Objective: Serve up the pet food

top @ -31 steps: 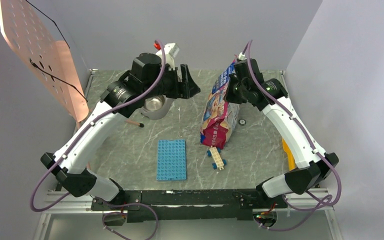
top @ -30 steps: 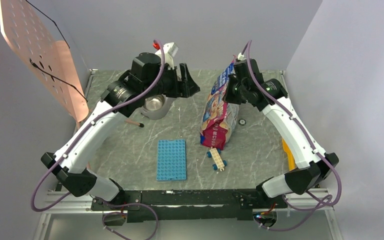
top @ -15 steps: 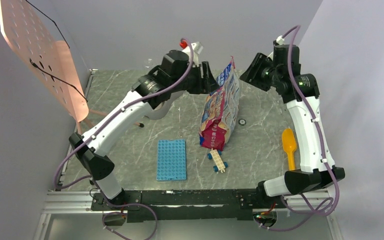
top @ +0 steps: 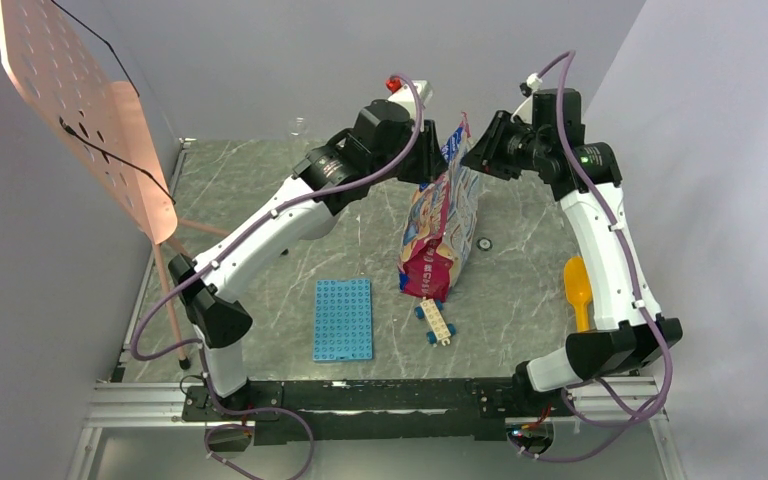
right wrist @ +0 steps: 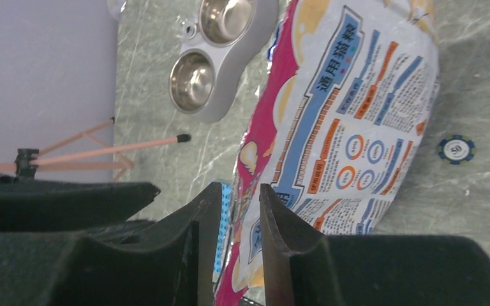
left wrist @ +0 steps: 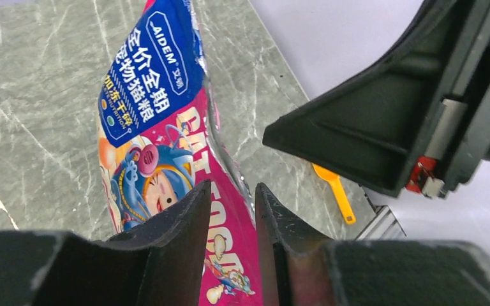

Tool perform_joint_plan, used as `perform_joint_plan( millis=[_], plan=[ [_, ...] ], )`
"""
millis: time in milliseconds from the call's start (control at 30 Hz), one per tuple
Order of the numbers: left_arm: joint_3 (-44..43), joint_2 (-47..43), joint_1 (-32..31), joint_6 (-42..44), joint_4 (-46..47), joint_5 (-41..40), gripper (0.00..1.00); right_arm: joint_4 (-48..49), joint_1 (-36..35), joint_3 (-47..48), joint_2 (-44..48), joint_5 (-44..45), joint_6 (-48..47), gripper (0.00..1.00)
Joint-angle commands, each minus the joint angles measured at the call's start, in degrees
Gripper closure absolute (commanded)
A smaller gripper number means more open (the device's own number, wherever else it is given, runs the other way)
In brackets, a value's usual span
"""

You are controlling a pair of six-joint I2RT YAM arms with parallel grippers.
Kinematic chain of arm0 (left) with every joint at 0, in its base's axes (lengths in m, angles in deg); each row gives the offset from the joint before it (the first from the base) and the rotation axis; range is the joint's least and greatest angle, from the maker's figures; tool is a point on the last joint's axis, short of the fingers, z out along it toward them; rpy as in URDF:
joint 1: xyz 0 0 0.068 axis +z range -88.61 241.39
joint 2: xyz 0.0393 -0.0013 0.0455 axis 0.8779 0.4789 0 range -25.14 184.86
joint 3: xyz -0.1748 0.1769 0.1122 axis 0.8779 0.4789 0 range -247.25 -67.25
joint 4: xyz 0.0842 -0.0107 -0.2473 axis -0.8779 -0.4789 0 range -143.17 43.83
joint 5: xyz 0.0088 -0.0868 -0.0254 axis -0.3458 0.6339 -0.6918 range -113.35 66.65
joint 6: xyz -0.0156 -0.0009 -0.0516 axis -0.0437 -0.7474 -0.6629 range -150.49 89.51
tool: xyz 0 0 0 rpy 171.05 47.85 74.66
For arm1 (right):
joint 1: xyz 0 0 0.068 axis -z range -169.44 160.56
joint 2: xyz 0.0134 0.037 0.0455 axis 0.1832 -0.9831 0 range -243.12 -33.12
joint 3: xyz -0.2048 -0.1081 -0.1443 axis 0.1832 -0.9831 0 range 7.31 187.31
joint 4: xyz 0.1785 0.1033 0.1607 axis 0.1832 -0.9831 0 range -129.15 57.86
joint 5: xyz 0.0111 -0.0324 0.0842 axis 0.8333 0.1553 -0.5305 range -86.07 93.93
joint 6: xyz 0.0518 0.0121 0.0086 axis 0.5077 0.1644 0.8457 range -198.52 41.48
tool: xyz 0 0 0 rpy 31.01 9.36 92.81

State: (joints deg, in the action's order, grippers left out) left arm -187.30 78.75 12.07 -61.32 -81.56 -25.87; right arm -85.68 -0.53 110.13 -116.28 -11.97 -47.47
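Observation:
The pet food bag [top: 440,225] stands upright at mid-table, glossy pink, white and blue [left wrist: 159,127] [right wrist: 357,115]. The kibble itself is hidden inside it. My left gripper [top: 432,160] hovers at the left of the bag's top corner. In its wrist view the jaws [left wrist: 233,188] are open by a narrow gap, and the bag's upper edge runs into that gap. My right gripper [top: 475,158] faces it from the right. It [right wrist: 239,188] also stands open by a narrow gap, directly over the bag's edge. Neither gripper clamps the bag.
The steel double bowl [right wrist: 214,64] sits at the back left, behind my left arm. A yellow scoop [top: 578,290] lies at the right. A blue baseplate [top: 343,318] and small bricks [top: 434,320] lie in front of the bag. A chip [top: 484,244] is beside it.
The left arm swung right, from over the bowl to the bag's top. The right gripper let go of the bag, pulled back, then came in again. The left jaws have narrowed, the right ones have opened a little.

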Motion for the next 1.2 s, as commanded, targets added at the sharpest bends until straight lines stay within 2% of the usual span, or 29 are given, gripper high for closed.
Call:
perform_joint_plan(
  millis=[0, 167, 333, 533, 667, 700, 900, 1067, 1167],
  plan=[
    [-2.76, 1.54, -0.08, 0.49, -1.23, -3.4, 0.64, 3.56, -1.83, 0.23, -0.24, -2.73, -1.02, 0.67],
    [-2.4, 2.71, 0.78, -1.27, -0.14, -1.31, 0.65, 2.79, -3.12, -0.08, -0.77, -1.06, -1.34, 0.67],
    [-1.61, 3.78, 1.45, -3.49, 1.02, 1.09, 0.64, 3.36, -4.89, -2.76, -0.41, 0.52, -1.6, 0.77],
    [-2.12, 5.33, 1.51, -5.34, 1.9, 2.0, 0.61, 0.3, -6.65, -3.53, -0.85, 6.55, -1.89, 0.79],
    [-2.55, 6.28, 1.44, -5.91, 2.13, 3.07, 0.6, -0.59, -7.0, -4.48, -0.05, 10.15, -2.08, 0.92],
    [-2.47, 6.39, 1.41, -6.17, 2.19, 3.2, 0.58, -0.14, -7.09, -5.19, 0.71, 10.12, -1.93, 1.0],
    [-1.5, 6.8, 0.99, -7.47, 2.98, 3.22, 0.51, 0.97, -7.19, -7.04, 1.75, 10.34, -1.52, 1.0],
    [-2.63, 8.01, 0.84, -8.04, 1.59, 2.7, 0.49, 2.46, -8.08, -7.22, 2.53, 10.19, -2.39, 1.0],
    [-4.66, 9.62, 0.66, -7.12, 0.9, -0.3, 0.41, 2.78, -8.6, -7.32, 2.18, 10.77, -1.87, 1.0]
  ],
)
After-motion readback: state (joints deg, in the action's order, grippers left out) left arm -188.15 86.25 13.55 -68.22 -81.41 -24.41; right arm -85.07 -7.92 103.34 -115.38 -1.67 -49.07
